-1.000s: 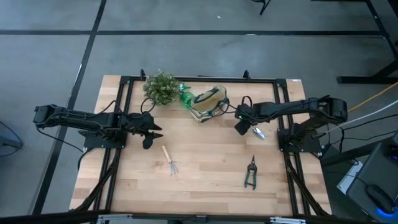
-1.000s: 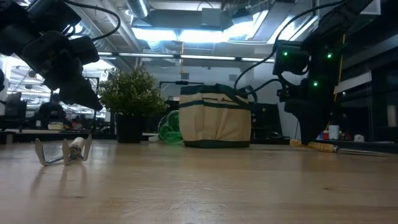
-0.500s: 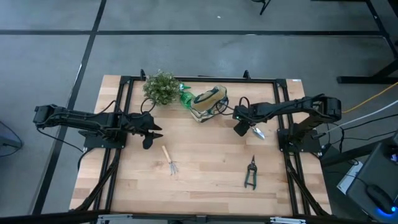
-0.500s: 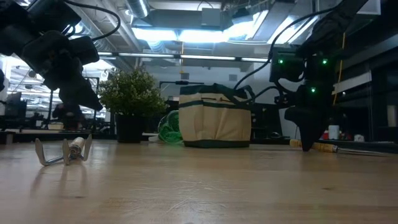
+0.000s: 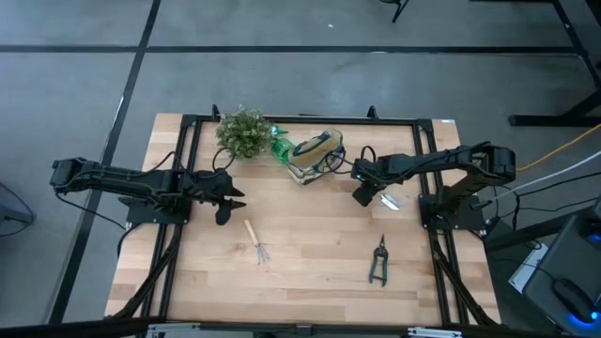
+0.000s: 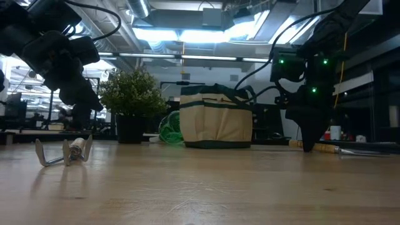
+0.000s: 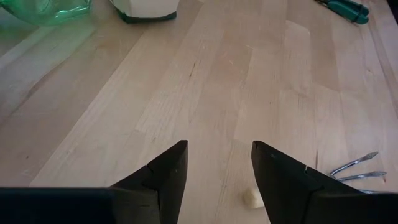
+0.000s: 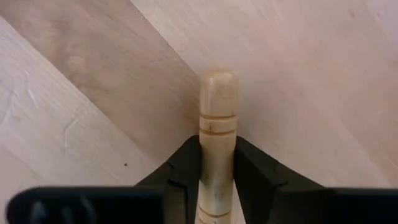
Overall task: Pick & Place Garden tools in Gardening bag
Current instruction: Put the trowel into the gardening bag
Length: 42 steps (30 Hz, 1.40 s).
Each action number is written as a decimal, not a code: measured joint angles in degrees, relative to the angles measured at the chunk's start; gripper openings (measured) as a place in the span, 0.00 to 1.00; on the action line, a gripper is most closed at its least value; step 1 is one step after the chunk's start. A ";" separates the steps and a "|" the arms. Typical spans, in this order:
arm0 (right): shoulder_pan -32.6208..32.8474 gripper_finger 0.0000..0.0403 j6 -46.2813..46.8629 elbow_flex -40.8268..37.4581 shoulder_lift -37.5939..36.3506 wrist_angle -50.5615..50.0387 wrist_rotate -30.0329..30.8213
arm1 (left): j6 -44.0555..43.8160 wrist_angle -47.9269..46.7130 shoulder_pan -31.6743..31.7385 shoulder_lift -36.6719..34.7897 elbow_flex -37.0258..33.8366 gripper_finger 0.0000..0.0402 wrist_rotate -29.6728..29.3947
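Note:
My right gripper [image 5: 364, 194] stands right of the beige gardening bag [image 5: 315, 155] and is shut on the short wood-handled tool [image 5: 385, 198], whose metal blade [image 5: 392, 201] points toward the table's right edge. My left gripper [image 5: 225, 199] is open and empty above the table, left of the wood-handled mini rake [image 5: 256, 242], whose tines [image 7: 354, 172] show in the left wrist view. The black pruning shears [image 5: 378, 261] lie flat at the near right. The green plastic tool [image 5: 282, 145] lies between the plant and the bag. My right gripper pinches the tool's wooden handle [image 8: 216, 146] between its two fingers, a little back from the handle's rounded free end [image 8: 217, 84]. The fingers come from above and lie across the handle. In the low view the tool [image 6: 322, 147] lies on the table.
A bushy potted plant [image 5: 242, 131] stands at the far left of the bag. Black frame rails [image 5: 178, 188] run along both sides of the table. Bare wood lies in the middle and at the near edge.
My right gripper has gone down to the table, onto the wood-handled tool's handle. The tool has stayed on the table.

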 joint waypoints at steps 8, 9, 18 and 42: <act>0.00 0.20 -0.11 0.00 0.00 -0.02 -0.67 | 0.00 -0.02 0.01 0.00 0.01 0.43 0.00; 0.00 0.20 -0.16 0.00 0.00 -0.02 -0.82 | 0.00 -0.01 0.00 -0.01 0.01 0.43 0.00; 0.00 0.20 -0.57 -0.14 -0.75 -0.59 -1.38 | 0.00 -0.02 0.01 -0.01 0.02 0.43 0.00; 0.09 0.20 2.22 -0.24 -17.49 -0.39 -4.74 | 0.00 0.00 -0.01 0.00 0.01 0.44 0.00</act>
